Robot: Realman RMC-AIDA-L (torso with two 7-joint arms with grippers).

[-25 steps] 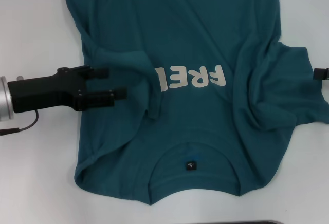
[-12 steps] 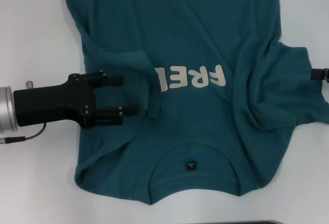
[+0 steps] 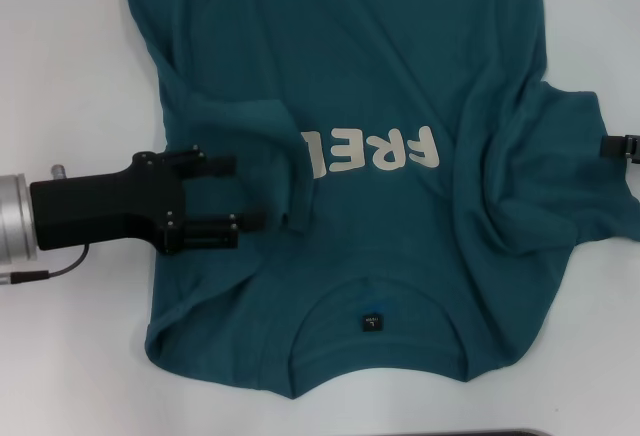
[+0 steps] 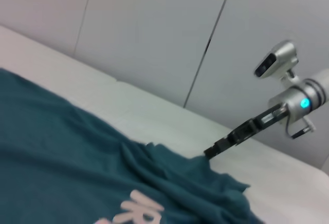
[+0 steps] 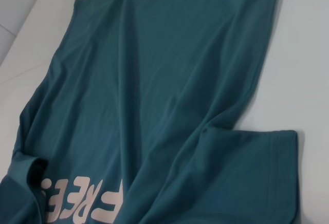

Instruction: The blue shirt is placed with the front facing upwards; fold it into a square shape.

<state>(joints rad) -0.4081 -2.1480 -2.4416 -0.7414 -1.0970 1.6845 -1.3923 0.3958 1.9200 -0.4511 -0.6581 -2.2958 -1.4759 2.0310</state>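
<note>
Shirt (image 3: 380,76), soft, light and limp on the tabletop (image 3: 70,56), wants pinching at its folded-in sleeve, where the open left hand (image 3: 240,194) hovers; right hand (image 3: 612,147) at the other sleeve's edge, open or closed unreadable.

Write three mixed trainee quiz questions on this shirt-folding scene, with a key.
1. True or false: the left sleeve of the dark teal-blue cotton T-shirt is folded inward over its cream lettering.
2. Which pincer is over the shirt? A. left pincer B. right pincer
3. Fill in: the small black neck label lies at the shirt's ___.

Key: 1 true; 2 A (fingers apart; B sits at the right sleeve's edge); 3 collar.
</note>
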